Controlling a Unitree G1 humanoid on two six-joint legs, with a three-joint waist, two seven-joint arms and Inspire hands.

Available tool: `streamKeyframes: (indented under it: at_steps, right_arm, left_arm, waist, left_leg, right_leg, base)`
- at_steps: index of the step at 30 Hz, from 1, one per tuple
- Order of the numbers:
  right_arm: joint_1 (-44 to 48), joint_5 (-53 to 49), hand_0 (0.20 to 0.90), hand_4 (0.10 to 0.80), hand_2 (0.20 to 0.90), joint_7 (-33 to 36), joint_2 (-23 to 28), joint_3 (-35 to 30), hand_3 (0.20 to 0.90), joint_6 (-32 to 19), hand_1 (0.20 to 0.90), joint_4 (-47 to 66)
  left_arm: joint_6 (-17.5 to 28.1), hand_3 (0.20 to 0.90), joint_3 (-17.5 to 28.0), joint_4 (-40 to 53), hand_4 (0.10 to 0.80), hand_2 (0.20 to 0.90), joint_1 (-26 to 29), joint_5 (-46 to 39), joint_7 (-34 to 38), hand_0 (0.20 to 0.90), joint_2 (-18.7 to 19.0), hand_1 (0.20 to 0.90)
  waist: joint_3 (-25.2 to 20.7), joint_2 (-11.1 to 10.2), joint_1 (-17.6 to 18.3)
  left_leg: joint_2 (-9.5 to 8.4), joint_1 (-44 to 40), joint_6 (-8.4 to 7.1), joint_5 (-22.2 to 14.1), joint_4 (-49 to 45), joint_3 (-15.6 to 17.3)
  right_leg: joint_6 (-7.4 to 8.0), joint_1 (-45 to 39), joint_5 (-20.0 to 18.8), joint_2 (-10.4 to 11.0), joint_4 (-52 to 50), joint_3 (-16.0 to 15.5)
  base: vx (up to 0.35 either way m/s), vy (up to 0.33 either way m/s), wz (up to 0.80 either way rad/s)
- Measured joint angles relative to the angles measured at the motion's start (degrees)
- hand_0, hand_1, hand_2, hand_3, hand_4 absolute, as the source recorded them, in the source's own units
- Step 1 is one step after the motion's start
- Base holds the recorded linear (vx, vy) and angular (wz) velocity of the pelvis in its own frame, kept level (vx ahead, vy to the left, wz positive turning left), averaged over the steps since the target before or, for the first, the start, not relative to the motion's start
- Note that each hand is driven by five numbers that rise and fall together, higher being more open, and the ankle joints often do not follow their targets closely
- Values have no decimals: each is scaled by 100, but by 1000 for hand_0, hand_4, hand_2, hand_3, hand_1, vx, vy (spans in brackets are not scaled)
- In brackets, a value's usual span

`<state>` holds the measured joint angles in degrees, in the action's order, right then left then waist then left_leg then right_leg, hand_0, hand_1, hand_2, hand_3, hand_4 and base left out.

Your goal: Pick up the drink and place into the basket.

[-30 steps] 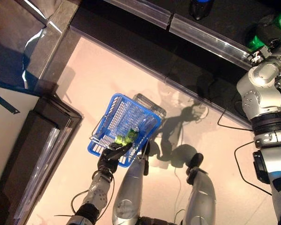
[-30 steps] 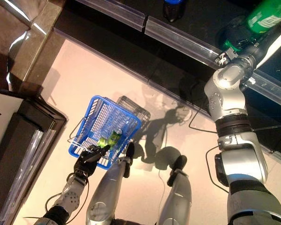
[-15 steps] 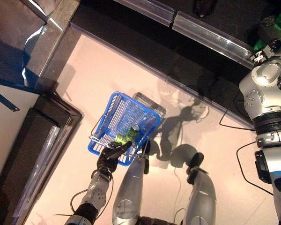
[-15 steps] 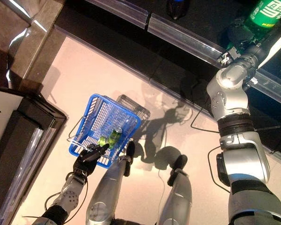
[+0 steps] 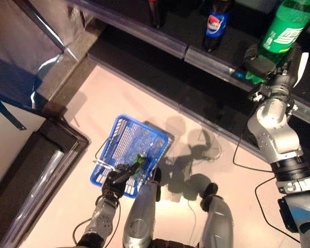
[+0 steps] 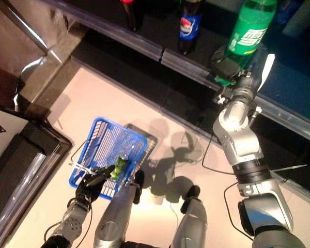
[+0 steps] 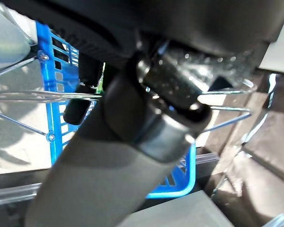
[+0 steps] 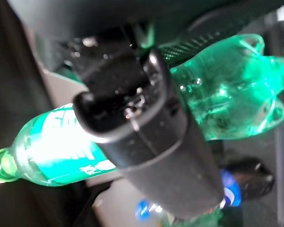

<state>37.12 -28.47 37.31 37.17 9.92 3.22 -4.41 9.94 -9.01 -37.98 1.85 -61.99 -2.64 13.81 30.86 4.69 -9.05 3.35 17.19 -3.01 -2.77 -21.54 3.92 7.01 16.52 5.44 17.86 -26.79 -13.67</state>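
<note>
Shelf point(image 6: 279, 111) up ahead, dark, carries upright bottles. Basket point(image 5: 125, 142), blue, hanging low at my left, green can point(image 6: 119, 164) already inside; my left hand point(image 5: 115, 182) curled round its wire handle point(image 7: 227, 116). Green drink bottle point(image 6: 248, 28) lifted off shelf, my right hand point(image 6: 232, 70) wrapped round its lower body. Step in hand: pick-up. Next, I judge: lift bottle clear of shelf lip, swing down and left, release over basket.

Silver-grey arms with black ribbed joint bands. Right hand point(image 6: 241, 70): dark, white-covered thumb. Left hand point(image 5: 115, 180): dark throughout.
</note>
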Motion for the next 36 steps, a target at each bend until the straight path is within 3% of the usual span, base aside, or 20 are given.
streamKeyframes:
  at_steps: [5, 9, 13, 20, 22, 36]
  right_arm:
    - [-569, 153, 300, 100, 300, -606, -27, -2, 200, 47, 300, 653]
    - [-1007, 129, 300, 100, 300, -936, -129, 11, 200, 265, 300, 1109]
    - [-1424, 73, 300, 100, 300, -1359, -267, 92, 200, 373, 300, 1533]
    - [-1499, -91, 300, 100, 300, -1913, -481, 938, 200, 514, 300, 1864]
    - [-1510, -103, 300, 100, 300, -2020, -601, 1179, 200, 520, 300, 1984]
    - [-1445, -599, 300, 100, 300, -1355, -995, 1831, 200, 522, 300, 2125]
  left_arm:
    - [-9, 200, 185, 141, 100, 300, -250, 10, -44, 300, -26, 300]
    - [-125, 200, 322, 308, 100, 300, -367, 55, -8, 300, -99, 300]
    - [-241, 200, 316, 1187, 100, 300, -649, 202, 58, 300, -87, 300]
    - [-513, 200, 293, 2426, 100, 300, -836, 255, 67, 300, -50, 300]
    - [-688, 200, 268, 2795, 100, 300, -886, 263, 41, 300, 70, 300]
    - [-1304, 200, 57, 4220, 100, 300, -951, 233, -412, 300, 843, 300]
  waist:
    - [-18, -30, 130]
    - [-24, -29, 187]
    - [-31, -34, 184]
    - [-47, -29, 89]
    - [-49, -30, -99]
    - [-65, -29, -733]
  left_leg:
    - [53, -489, -119, 214, 469, -41]
    - [92, -826, -222, 288, 724, -30]
    - [176, -1013, -260, 310, 917, -95]
    - [204, -1230, -335, 364, 1088, -311]
    - [208, -1315, -350, 394, 1161, -351]
    - [81, -1383, -411, 441, 1256, -922]
  right_leg:
    - [-107, -286, 101, -79, 23, -29]
    - [-74, -543, 134, -144, 112, -50]
    - [-83, -757, 164, -244, 241, -167]
    - [-67, -1147, 257, -314, 399, -338]
    - [-69, -1227, 294, -321, 390, -367]
    - [-15, -1638, 611, -239, 303, -803]
  base:
    - [47, -9, -1]
    - [48, -20, -3]
    - [21, -54, 8]
    - [24, -45, 16]
    - [31, -33, 13]
    - [19, -38, 22]
